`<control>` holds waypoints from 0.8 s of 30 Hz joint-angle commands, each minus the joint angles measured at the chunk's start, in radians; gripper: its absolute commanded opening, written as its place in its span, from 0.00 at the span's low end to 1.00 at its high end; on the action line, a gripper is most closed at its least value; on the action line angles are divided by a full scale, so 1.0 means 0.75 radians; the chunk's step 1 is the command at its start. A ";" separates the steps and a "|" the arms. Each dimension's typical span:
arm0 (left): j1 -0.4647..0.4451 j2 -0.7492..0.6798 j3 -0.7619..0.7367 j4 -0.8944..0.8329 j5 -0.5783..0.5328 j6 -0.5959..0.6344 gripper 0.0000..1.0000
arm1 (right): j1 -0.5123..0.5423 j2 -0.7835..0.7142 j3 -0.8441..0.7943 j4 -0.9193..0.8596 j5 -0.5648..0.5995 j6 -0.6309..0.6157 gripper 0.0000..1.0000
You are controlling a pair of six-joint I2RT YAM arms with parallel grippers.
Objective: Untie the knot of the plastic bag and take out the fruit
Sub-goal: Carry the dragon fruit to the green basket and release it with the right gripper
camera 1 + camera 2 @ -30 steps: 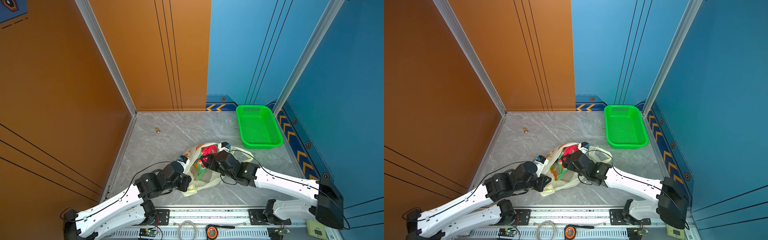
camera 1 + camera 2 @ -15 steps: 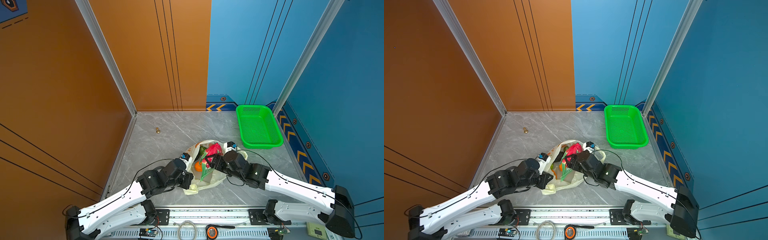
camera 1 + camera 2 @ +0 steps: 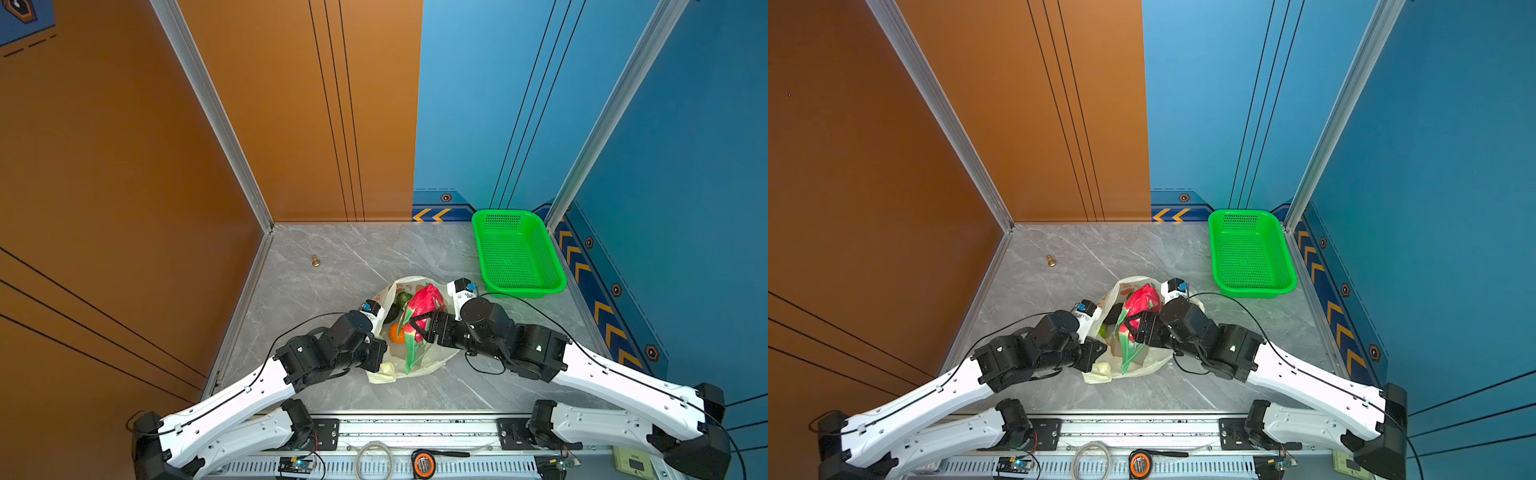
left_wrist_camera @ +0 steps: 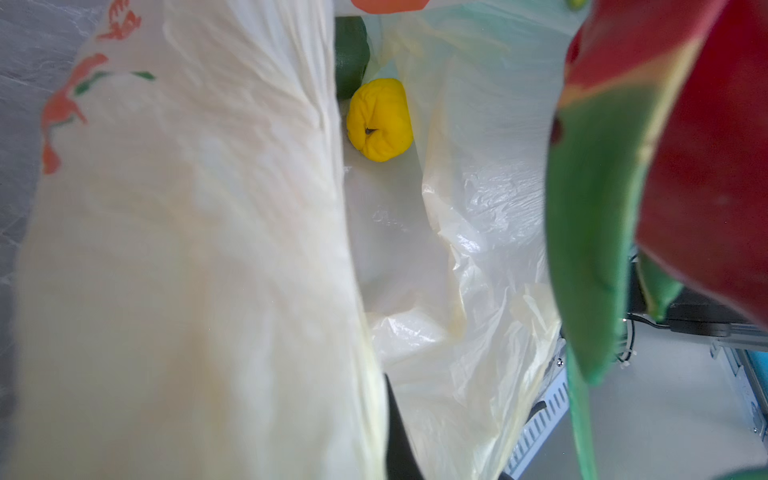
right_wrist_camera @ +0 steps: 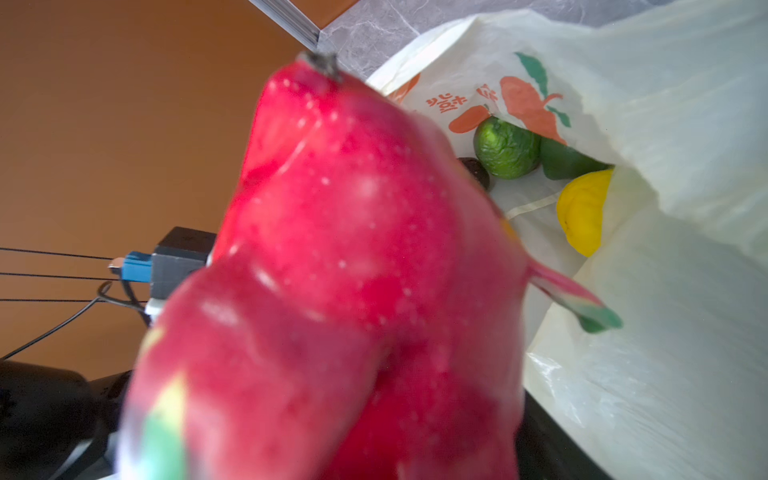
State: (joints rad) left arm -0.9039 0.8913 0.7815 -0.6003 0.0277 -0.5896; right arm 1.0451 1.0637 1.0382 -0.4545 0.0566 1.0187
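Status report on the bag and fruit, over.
Left hand shut on plastic bag edge. Right hand gripping dragon fruit at bag mouth. Lemon and orange inside. Nothing blocks green basket.

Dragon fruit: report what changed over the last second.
The right gripper, shut on the dragon fruit, raised it from the plastic bag and slightly rightward. The left gripper stayed shut on the bag's edge; green basket and brass figure unmoved.
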 commanded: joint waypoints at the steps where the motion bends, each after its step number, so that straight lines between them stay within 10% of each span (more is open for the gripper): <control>1: 0.012 0.007 0.044 0.000 0.000 0.035 0.00 | -0.038 0.020 0.138 0.020 -0.049 -0.084 0.11; 14: 0.009 0.000 0.053 0.001 0.003 0.039 0.00 | -0.446 0.176 0.496 -0.076 -0.342 -0.313 0.11; 24: 0.007 -0.008 0.050 0.001 0.005 0.029 0.00 | -1.096 0.293 0.595 -0.085 -0.650 -0.468 0.11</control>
State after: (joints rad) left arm -0.9039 0.8948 0.7879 -0.5972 0.0277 -0.5797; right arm 0.3111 1.2655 1.4322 -0.5442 -0.3271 0.7368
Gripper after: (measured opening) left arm 0.045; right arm 0.792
